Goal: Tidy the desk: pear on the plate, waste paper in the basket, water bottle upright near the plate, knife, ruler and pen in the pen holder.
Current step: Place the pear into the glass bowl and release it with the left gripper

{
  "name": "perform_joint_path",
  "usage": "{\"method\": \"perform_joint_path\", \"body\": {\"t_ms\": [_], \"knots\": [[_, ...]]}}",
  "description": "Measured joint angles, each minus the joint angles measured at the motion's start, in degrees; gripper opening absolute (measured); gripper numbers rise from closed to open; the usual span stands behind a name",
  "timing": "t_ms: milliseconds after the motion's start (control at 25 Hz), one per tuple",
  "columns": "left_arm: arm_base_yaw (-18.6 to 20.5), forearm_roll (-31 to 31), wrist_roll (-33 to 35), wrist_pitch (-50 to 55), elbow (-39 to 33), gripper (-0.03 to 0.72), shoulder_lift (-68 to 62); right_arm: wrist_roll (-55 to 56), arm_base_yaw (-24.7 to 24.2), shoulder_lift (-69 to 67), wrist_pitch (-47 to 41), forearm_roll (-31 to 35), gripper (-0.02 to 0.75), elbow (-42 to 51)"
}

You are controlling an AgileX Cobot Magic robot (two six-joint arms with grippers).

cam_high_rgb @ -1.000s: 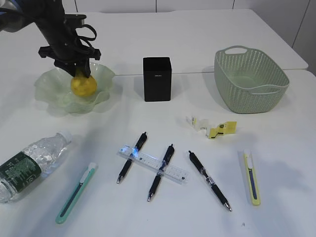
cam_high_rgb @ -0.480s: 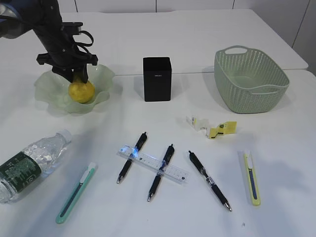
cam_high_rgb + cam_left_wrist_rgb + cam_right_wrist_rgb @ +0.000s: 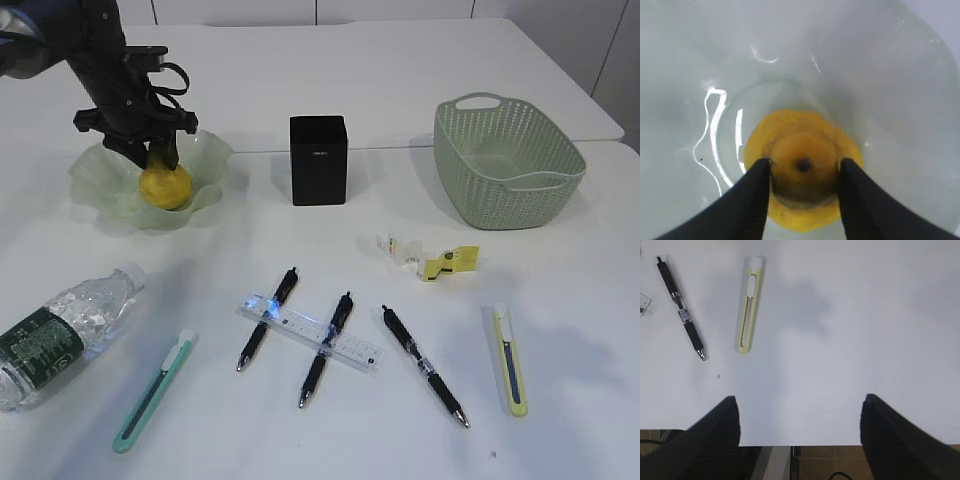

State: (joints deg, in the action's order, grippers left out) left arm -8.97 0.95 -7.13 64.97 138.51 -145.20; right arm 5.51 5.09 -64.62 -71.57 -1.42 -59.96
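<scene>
- While my left gripper (image 3: 804, 172) hangs over the plate (image 3: 205, 150), its jaws stand either side of the pear (image 3: 165, 185), which sits in the plate's hollow; whether they press it I cannot tell.
- My right gripper (image 3: 799, 425) has its jaws spread wide over bare counter (image 3: 865, 340), holding nothing.
- The pen holder (image 3: 318, 160) stands right of the plate, the basket (image 3: 505, 160) further right.
- Nearer me than the plate, the water bottle (image 3: 60, 330) lies on its side.
- The ruler (image 3: 310, 333) rests across two pens; the waste paper (image 3: 430, 257) lies beyond it, toward the basket.
</scene>
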Motion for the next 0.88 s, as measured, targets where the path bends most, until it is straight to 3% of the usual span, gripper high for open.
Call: {"method": "perform_joint_path", "body": {"t_ms": [280,880], "knots": [[0.0,0.0,0.1,0.1,0.0,0.417,-0.1,0.0,0.0,0.0,0.0,0.0,0.583,0.0],[2.2,2.1,0.1,6.0,0.0,0.423,8.2,-5.0,0.0,-0.1,0.0,3.0,0.583,0.0]]}}
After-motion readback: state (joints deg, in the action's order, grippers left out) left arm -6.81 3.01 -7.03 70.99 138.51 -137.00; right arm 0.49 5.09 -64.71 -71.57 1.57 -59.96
